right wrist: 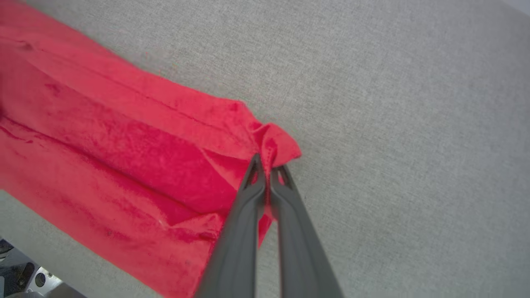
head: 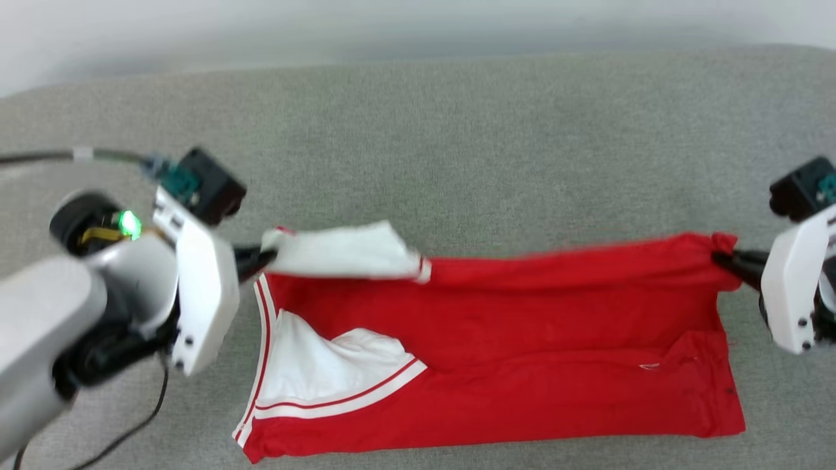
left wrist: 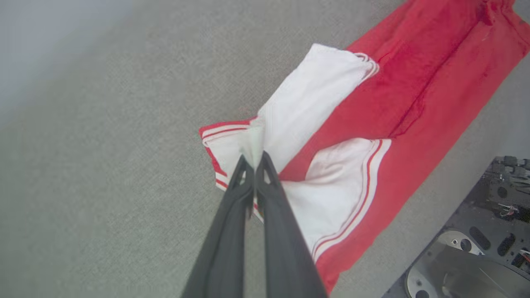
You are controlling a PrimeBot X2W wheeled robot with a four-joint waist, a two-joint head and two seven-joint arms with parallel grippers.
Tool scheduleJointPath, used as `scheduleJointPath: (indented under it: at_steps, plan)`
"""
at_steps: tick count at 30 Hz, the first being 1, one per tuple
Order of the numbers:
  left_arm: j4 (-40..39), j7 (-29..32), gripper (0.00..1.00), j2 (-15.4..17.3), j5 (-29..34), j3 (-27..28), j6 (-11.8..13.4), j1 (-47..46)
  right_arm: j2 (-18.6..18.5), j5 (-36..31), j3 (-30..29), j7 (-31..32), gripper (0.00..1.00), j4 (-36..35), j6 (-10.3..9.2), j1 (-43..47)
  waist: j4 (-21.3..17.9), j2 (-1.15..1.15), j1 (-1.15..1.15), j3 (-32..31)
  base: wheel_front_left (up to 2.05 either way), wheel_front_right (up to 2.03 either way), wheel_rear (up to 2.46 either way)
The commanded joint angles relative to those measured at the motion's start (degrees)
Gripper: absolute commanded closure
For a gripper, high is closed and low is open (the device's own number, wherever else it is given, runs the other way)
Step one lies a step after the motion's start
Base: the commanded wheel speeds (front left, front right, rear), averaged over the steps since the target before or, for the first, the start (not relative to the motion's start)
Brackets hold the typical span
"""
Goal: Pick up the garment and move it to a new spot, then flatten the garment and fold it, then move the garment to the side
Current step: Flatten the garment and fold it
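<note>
Pinching the soft, floppy shirt (head: 522, 326) at two far corners, the left jaws and right jaws are gripping tight.

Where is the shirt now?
In the head view the shirt lies central on the grey surface, its sleeve end pinched by the left gripper, its hem corner by the right gripper.

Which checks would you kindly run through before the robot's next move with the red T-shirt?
1. Left pincer shut on the far sleeve, on its white fabric: ok.
2. Right pincer shut on the hem corner: ok.
3. T-shirt lying flat: not ok, creased lengthwise, near sleeve rumpled.
4. Far edge drawn straight between both grips: ok.
5. Each grip catches every fabric layer: cannot tell.
</note>
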Motion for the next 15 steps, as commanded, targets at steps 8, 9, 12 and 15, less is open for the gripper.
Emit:
scheduleJointPath:
  at_steps: [8, 9, 12, 15]
  plan:
    - [-4.6, -4.2, 1.0, 4.0, -1.8, -3.1, 3.9, 10.6, -2.6, 2.6, 1.4, -3.7, 1.0, -2.5, -0.02, 8.3, -0.3, 0.0, 0.0, -3.2, 0.0, 0.0, 0.0]
    - [-4.8, -4.5, 1.0, 4.1, -2.0, -3.4, 4.3, 11.7, -2.7, 2.8, 1.5, -3.9, 1.0, -2.7, -0.02, 9.2, -0.4, 0.0, 0.0, -3.3, 0.0, 0.0, 0.0]
    - [-5.2, -5.2, 1.0, 4.5, -1.9, -4.3, 5.2, 14.8, -2.3, 3.4, 2.0, -4.1, 1.0, -2.4, -0.03, 11.6, -0.6, 0.0, 0.0, -2.9, 0.0, 0.0, 0.0]
    - [-4.1, -5.3, 1.0, 3.4, -1.5, -5.0, 5.6, 17.5, -1.1, 3.1, 2.7, -3.9, 1.0, -1.7, -0.02, 13.1, -0.7, 0.0, 0.0, -2.3, 0.0, 0.0, 0.0]
